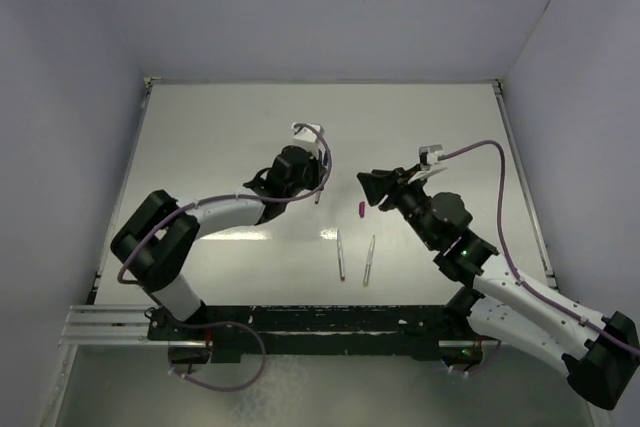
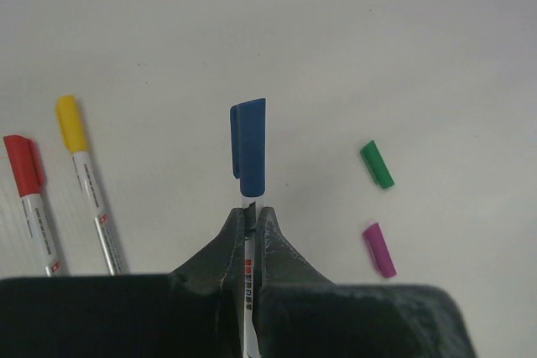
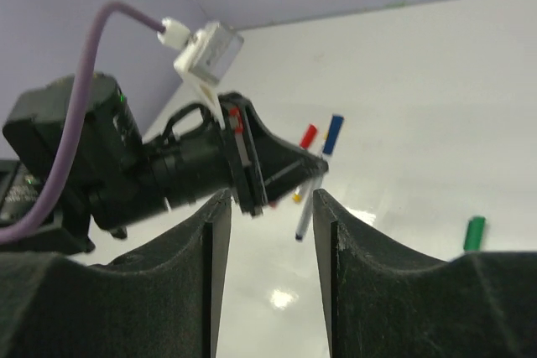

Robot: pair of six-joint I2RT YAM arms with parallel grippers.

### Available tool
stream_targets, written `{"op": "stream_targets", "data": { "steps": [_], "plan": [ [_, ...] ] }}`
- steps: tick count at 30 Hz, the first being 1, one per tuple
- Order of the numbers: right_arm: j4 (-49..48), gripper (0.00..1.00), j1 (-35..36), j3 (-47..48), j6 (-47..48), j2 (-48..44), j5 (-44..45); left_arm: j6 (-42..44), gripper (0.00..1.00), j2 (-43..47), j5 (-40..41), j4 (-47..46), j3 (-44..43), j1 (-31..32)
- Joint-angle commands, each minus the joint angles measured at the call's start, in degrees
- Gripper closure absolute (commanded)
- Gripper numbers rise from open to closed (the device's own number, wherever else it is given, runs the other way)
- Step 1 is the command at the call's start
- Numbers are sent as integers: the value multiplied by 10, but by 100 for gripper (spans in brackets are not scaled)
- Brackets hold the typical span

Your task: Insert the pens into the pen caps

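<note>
Altogether: three capped pens (image 2: 250, 148) — two loose caps (image 2: 377, 164); two bare pens (image 1: 341, 254).

left pincer (image 2: 252, 214): clamped shut, arm stretched forward | right pincer (image 3: 264, 200): jaws apart (facing the left one)

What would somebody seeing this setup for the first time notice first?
The eye goes first to the blue-capped pen sticking out of the shut left gripper, held above the middle of the table. To its right in the left wrist view, a loose green cap and purple cap lie apart. Two more pens lie side by side nearer the arm bases.
</note>
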State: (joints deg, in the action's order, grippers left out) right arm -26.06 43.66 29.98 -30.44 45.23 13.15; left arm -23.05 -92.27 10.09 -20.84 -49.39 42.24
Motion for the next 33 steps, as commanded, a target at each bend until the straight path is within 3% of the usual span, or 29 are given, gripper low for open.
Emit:
{"op": "stream_targets", "data": {
  "steps": [1,11,21,26,33],
  "plan": [
    [88,55,2,7,-5,-15,51,-6,100,-58,12,61,-82,-29],
    [116,55,2,-29,-25,-40,58,-18,95,-193,12,151,-212,-69],
    [143,55,2,-32,-28,-35,63,-39,93,-218,56,183,-239,-79],
    [129,55,2,-41,-29,-35,58,-50,77,-226,51,189,-244,-81],
    [131,55,2,-43,-29,-33,58,-48,72,-219,53,190,-249,-81]
  ]
}}
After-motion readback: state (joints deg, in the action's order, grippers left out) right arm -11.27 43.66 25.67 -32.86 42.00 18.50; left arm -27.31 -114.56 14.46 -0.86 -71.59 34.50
